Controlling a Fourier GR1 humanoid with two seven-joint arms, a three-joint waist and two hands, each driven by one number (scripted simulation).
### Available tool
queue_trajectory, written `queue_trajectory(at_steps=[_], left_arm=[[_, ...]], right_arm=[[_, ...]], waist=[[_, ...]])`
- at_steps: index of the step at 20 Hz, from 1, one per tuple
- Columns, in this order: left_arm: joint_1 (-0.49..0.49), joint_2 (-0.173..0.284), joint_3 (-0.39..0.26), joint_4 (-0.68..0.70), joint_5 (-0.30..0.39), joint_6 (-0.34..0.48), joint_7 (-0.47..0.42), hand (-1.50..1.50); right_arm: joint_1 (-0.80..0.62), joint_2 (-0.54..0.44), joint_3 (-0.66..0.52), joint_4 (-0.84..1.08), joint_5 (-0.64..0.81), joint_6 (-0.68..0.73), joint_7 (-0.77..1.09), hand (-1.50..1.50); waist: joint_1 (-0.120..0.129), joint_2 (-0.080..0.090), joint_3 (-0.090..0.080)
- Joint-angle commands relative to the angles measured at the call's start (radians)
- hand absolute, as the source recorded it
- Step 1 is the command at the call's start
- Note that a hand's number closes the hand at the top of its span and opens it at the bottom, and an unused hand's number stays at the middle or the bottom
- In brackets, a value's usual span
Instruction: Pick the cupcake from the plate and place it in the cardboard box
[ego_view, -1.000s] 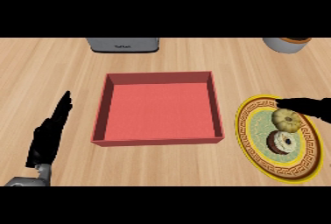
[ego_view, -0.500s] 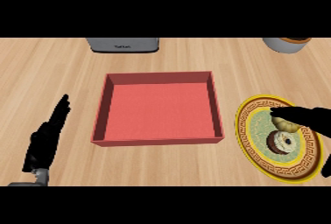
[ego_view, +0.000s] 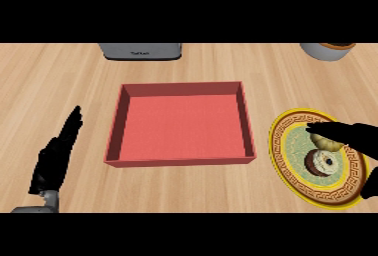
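A yellow patterned plate (ego_view: 295, 150) lies on the counter at the right. On it sit a pumpkin-like squash, partly covered, and a dark round cupcake with pale icing (ego_view: 323, 163). My right hand (ego_view: 353, 134) reaches in from the right edge, over the plate's upper half, fingers pointing left just above the squash and not closed round it. The red open box (ego_view: 181, 124) lies left of the plate with nothing inside. My left hand (ego_view: 56, 156) rests open at the lower left, fingers straight and pointing up.
A grey appliance (ego_view: 140, 50) stands at the counter's far edge, behind the box. A grey cup-like container (ego_view: 328, 49) sits at the far right corner. Bare wooden counter surrounds the box in front and at the left.
My right hand has come down and left over the plate, from its top edge to just above the squash. The left hand, box and plate have not moved.
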Motion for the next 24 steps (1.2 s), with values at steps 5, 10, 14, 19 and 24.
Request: queue_trajectory(at_steps=[5,10,14,19,24], left_arm=[[0.088,-0.047,0.013,-0.024,-0.037,-0.014,-0.064,0.0],[0.036,-0.05,0.048,-0.088,-0.05,-0.033,0.036,0.0],[-0.006,-0.082,0.032,-0.021,-0.082,-0.04,0.029,0.0],[0.044,-0.072,0.065,-0.075,-0.081,-0.06,0.035,0.0],[0.024,-0.091,0.066,-0.031,-0.08,-0.066,0.004,0.0]], right_arm=[[0.027,0.103,-0.027,0.0,0.081,-0.005,0.005,-1.5],[0.012,0.126,-0.061,0.05,0.128,-0.009,-0.048,-1.5],[0.004,0.126,-0.067,0.096,0.166,-0.012,-0.071,-1.5],[0.008,0.177,-0.057,0.124,0.222,-0.064,-0.072,-1.5],[0.013,0.165,-0.047,0.151,0.256,-0.068,-0.095,-1.5]], waist=[[0.002,0.0,0.0],[0.001,0.0,0.0],[0.001,0.0,0.0],[0.002,0.0,0.0],[0.001,0.0,0.0]])
